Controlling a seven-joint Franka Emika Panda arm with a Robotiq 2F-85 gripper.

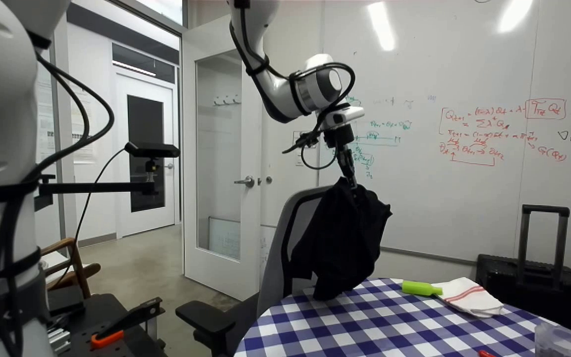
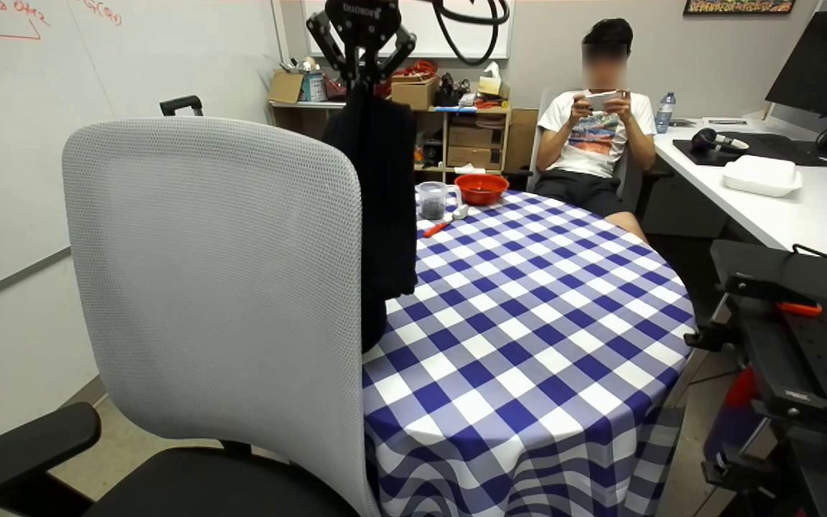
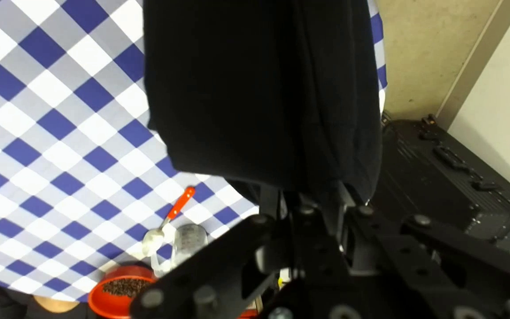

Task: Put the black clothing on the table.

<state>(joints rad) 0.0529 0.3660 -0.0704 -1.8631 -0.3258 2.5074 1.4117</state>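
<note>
The black clothing [image 1: 347, 238] hangs in loose folds from my gripper [image 1: 351, 182]. It also shows in an exterior view [image 2: 390, 194], partly hidden by the chair's backrest. My gripper [image 2: 361, 77] is shut on its top, and the fingertips are partly covered by fabric. The table [image 1: 315, 332] has a blue-and-white checkered cloth. The clothing hangs beside the chair, over the table's near edge. I cannot tell whether its lower end touches the cloth. In the wrist view the clothing [image 3: 255, 97] fills the upper middle, beyond the gripper [image 3: 306, 199], with the table [image 3: 56, 146] below it.
A grey office chair [image 2: 212, 273] stands against the table. On the table are a green bottle [image 1: 420, 288], a striped white towel [image 1: 469, 296], a clear cup [image 2: 433, 199], a red bowl [image 2: 482, 188] and an orange-handled spoon [image 3: 179, 206]. A black suitcase [image 1: 538, 292] and a seated person [image 2: 596, 136] are nearby.
</note>
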